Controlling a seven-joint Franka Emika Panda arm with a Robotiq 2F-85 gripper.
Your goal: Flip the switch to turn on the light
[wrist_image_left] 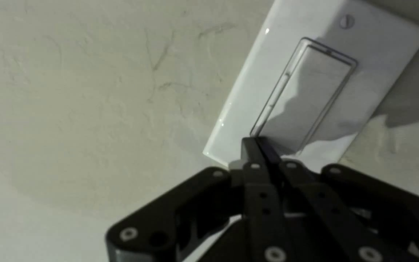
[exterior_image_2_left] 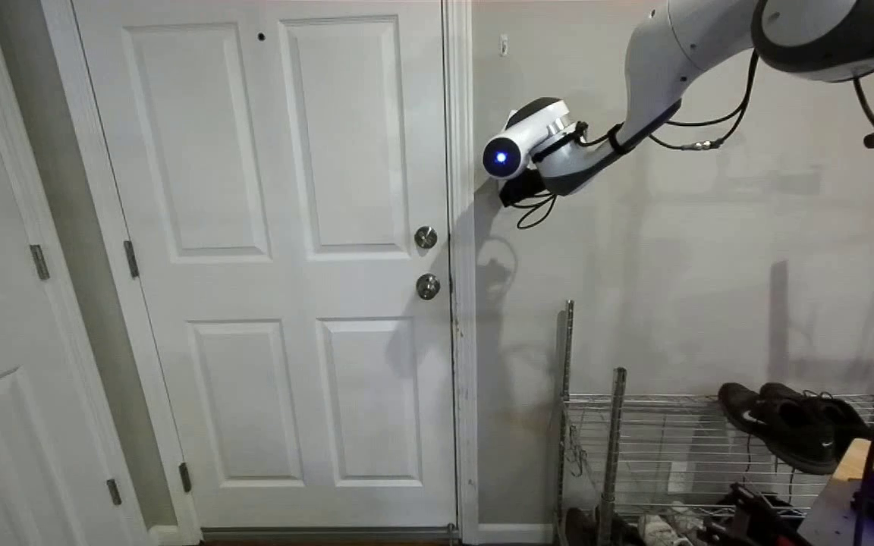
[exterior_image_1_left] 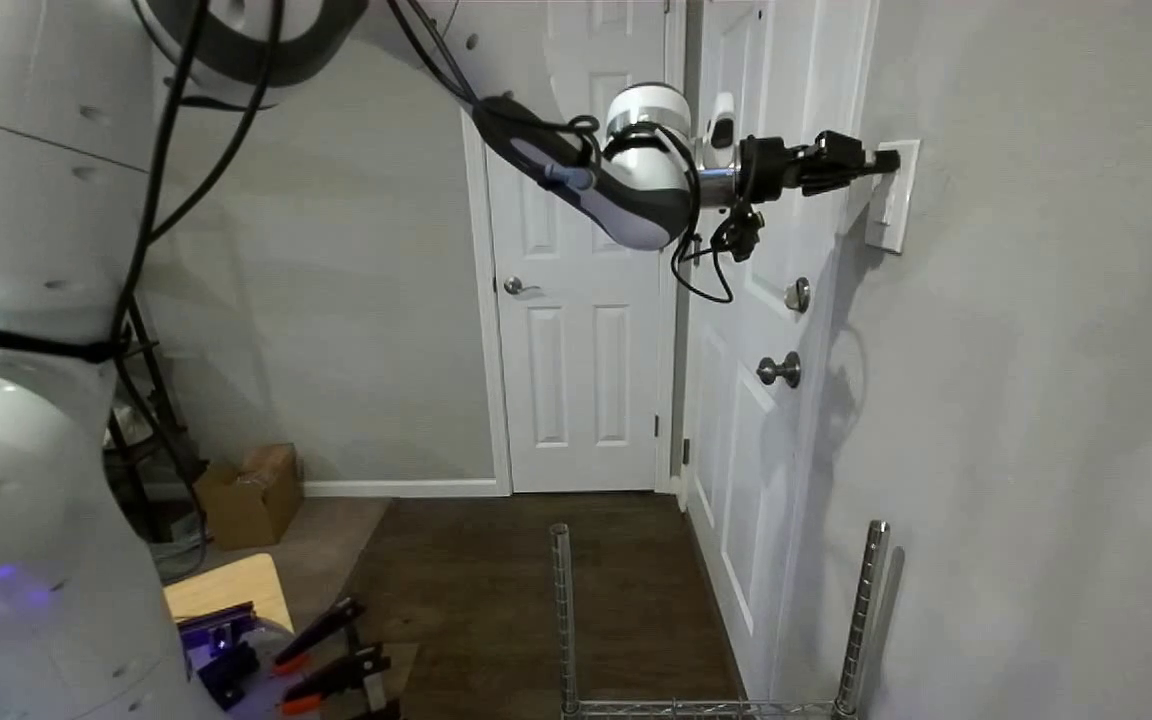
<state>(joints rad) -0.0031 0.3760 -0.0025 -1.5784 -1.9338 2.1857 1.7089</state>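
Gripper has its fingers together at the switch, upper right of the wrist view, on grey wall beside a white door, switch corner cropped by frame, lower end partly covered, contact unclear.

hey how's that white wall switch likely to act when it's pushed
The switch will probably rock rather than slide, being a flat, closely framed paddle. Its plate should stay put, judging by the screw. Glints along that plate's edge suggest slickness.
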